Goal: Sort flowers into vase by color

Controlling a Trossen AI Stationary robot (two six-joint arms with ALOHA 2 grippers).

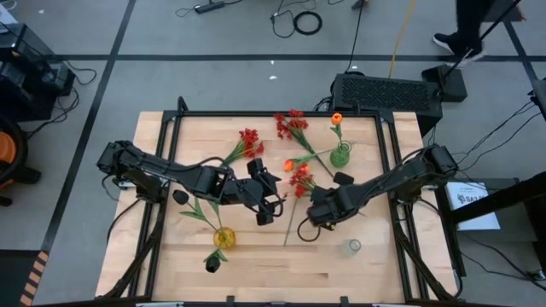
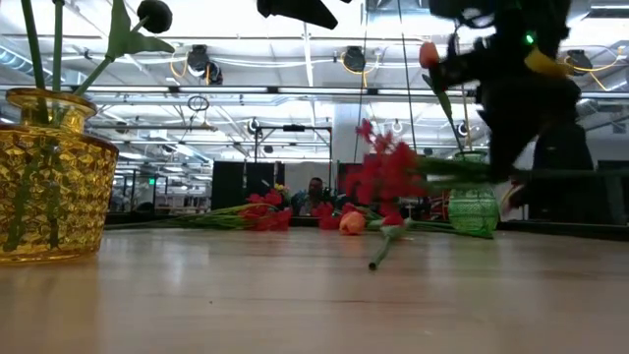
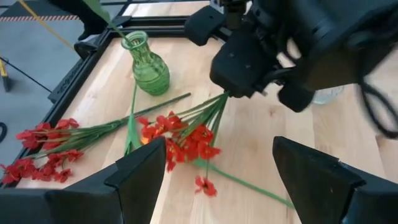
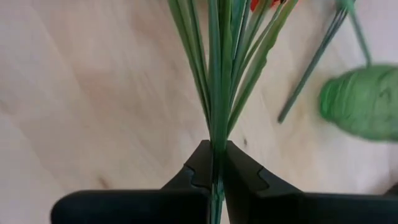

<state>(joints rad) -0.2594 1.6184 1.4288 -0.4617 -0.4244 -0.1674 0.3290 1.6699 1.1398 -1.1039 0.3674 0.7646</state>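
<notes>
Red cluster [image 3: 186, 138] pinched by right gripper [image 4: 216, 163] near table [image 1: 281, 264] centre; left gripper [image 1: 271, 203] spread wide just beside it.

Both arms reaching inward from the table's sides and meeting mid-table. Right gripper clamped on the bunched green stems, red blooms fanning forward from the fingertips. Left gripper's fingers [image 3: 140, 177] standing far apart, holding nothing, facing the held cluster. Yellow vase [image 1: 223, 236] toward the near edge, holding black tulip-like blooms [image 1: 212, 264] on green stems. Green vase [image 1: 339, 155] at the far right, holding one orange bloom [image 1: 337, 118]. Small clear vase [image 1: 353, 247] near the right front; contents not discernible. Two more red clusters [image 1: 249, 141] lying flat on the far half of the table. Loose orange bloom [image 1: 288, 165] lying beside the held cluster.
</notes>
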